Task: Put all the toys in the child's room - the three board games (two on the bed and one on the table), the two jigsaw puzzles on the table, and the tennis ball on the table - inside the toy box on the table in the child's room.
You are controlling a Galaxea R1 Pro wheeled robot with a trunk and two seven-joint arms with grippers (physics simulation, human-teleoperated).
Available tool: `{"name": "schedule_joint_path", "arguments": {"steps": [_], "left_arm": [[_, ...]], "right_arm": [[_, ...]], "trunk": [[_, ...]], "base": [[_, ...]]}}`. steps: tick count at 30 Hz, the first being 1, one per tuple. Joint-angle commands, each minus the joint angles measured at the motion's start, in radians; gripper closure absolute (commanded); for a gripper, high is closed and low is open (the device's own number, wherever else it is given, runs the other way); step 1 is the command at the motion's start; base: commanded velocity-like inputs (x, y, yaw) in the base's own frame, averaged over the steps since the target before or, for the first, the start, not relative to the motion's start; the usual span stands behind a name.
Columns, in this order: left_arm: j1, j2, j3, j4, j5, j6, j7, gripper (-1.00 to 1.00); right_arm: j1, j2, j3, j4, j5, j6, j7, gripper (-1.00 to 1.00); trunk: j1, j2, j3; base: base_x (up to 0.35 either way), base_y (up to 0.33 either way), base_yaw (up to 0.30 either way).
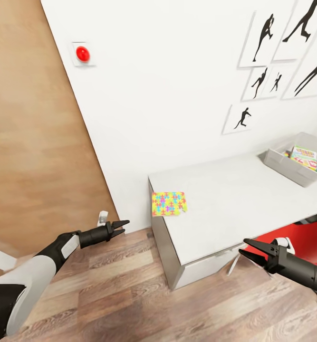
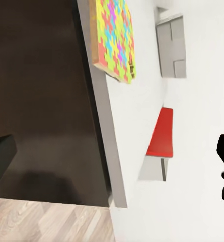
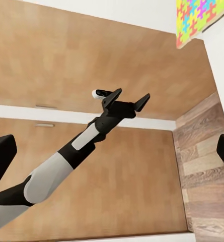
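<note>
One jigsaw puzzle (image 1: 168, 203), a thin square of yellow, pink, blue and green pieces, lies at the left edge of the table (image 1: 234, 199), toward the far corner. It also appears in the wrist views (image 2: 114, 38) (image 3: 200, 17). The light grey toy box (image 1: 291, 168) stands at the table's far right end with flat printed toys (image 1: 304, 153) inside. My left gripper (image 1: 121, 227) hangs open over the floor, left of the table corner and below the puzzle's height, empty. My right gripper (image 1: 243, 247) is open and empty in front of the table's front edge.
A red chair (image 1: 310, 232) sits under the table at the right, close to my right arm. A wooden door (image 1: 30, 142) stands at the left, and a red button (image 1: 82, 53) is on the white wall. Wood-plank floor lies in front of the table.
</note>
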Motion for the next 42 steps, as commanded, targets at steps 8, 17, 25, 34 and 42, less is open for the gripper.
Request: {"name": "schedule_joint_path", "arguments": {"steps": [8, 17, 25, 34, 42], "left_arm": [[-0.001, 0.001, -0.008, 0.000, 0.011, 0.007, -0.001, -1.00], [0.000, 0.000, -0.008, 0.000, 0.011, 0.007, -0.001, -1.00], [0.001, -0.004, -0.008, 0.000, 0.011, 0.006, -0.001, -1.00], [0.003, -0.012, -0.008, 0.004, 0.011, -0.003, -0.002, -1.00], [0.029, -0.049, -0.008, 0.005, 0.010, -0.041, -0.004, -1.00]], "right_arm": [[-0.001, 0.000, -0.001, 0.000, 0.006, 0.004, 0.007, -1.00], [-0.001, 0.000, -0.001, 0.000, 0.006, 0.003, 0.005, -1.00], [-0.001, 0.002, -0.001, 0.000, 0.006, 0.003, -0.008, -1.00], [-0.001, 0.003, -0.001, 0.000, 0.006, 0.003, -0.010, -1.00], [-0.001, 0.003, -0.001, 0.000, 0.005, 0.003, -0.010, -1.00]], "trunk": [[0.001, -0.001, -0.009], [0.001, -0.001, -0.010], [0.001, -0.001, -0.010], [0.001, -0.001, -0.010], [0.001, -0.001, -0.010]], "base": [[0.265, 0.049, 0.000], [0.256, 0.002, 0.000], [0.293, 0.000, 0.000], [0.094, 0.000, 0.000], [0.004, 0.000, 0.000]]}}
